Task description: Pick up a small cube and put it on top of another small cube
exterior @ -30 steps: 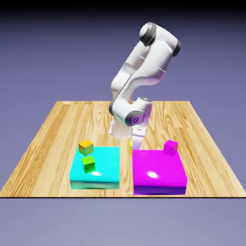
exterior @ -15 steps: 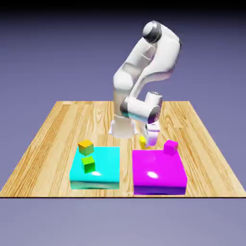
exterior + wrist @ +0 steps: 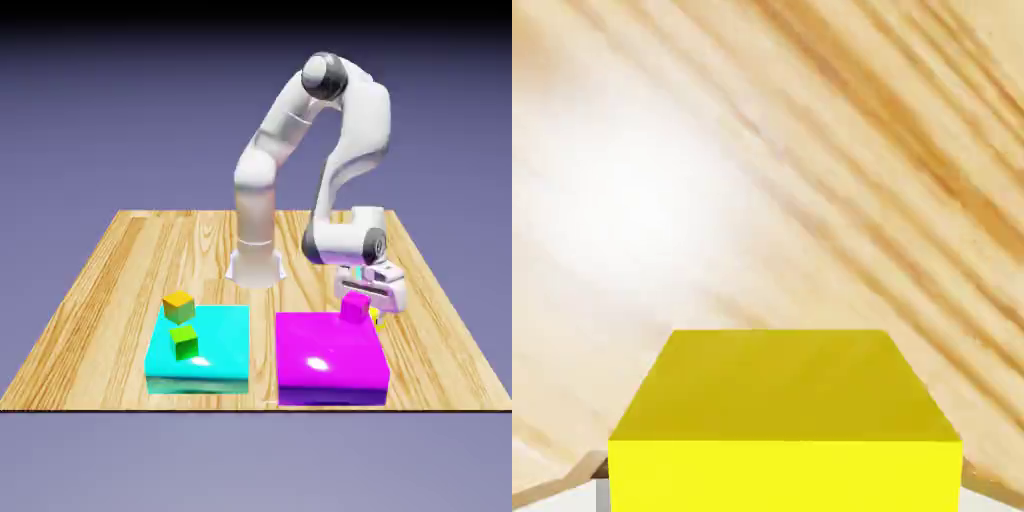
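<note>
The wooden table (image 3: 120, 270) spread under everything, its grain filling the hand view (image 3: 812, 150) behind the held object; the white arm (image 3: 345, 130) rose from its base, arched over and came down toward the exterior view's right; two flat square blocks lay near the table's front edge — the cyan block (image 3: 215, 350) on the exterior view's left and the magenta block (image 3: 325, 365) on its right, set apart by a strip of bare wood; the gripper (image 3: 372, 300) hung just behind the magenta block's far right corner, its jaws closed on the yellow cube (image 3: 782, 430), which filled the lower part of the hand view between the tips, and of which only a sliver showed in the exterior view, at the gripper's lower edge; a small magenta cube (image 3: 354, 305) stood on the magenta block near that same corner, just in front of the gripper; the orange-topped cube (image 3: 179, 304) sat at the cyan block's far left corner — well apart from the gripper; a lime-green cube (image 3: 184, 342) rested on the cyan block just in front of it.
</note>
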Available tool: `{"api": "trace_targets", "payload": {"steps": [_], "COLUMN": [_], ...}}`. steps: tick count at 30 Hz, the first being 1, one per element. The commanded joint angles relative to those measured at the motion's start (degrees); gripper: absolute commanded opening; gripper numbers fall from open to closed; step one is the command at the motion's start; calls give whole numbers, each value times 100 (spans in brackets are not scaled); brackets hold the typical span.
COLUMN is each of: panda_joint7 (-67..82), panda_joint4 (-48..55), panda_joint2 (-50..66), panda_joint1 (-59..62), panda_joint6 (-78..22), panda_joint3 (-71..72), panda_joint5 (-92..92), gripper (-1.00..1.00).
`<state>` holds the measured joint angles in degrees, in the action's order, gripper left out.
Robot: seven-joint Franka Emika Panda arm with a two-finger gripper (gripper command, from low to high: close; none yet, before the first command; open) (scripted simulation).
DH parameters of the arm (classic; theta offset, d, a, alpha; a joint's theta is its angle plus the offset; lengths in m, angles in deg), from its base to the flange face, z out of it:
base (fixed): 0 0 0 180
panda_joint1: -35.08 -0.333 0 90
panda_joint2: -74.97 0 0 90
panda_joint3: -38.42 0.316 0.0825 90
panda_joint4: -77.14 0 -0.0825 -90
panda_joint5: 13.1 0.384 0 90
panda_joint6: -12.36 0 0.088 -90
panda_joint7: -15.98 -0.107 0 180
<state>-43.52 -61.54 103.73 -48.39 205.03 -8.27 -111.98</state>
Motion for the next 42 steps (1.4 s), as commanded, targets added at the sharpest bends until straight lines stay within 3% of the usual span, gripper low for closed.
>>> {"api": "trace_targets", "payload": {"steps": [1,8,36,38,42], "panda_joint7": [227,1750,6094,6198,6499], "panda_joint4": [85,653,923,946,575], "panda_joint2": [-63,-508,-2585,-2618,-1903], "panda_joint1": [65,563,6168,6246,6469], "panda_joint6": [-164,-1312,-6678,-6776,-5780], "panda_joint3": [82,638,1037,1065,1200], "panda_joint5": [256,2000,8977,9109,9544], "gripper": [-100,-100,-100,-100,-100]}}
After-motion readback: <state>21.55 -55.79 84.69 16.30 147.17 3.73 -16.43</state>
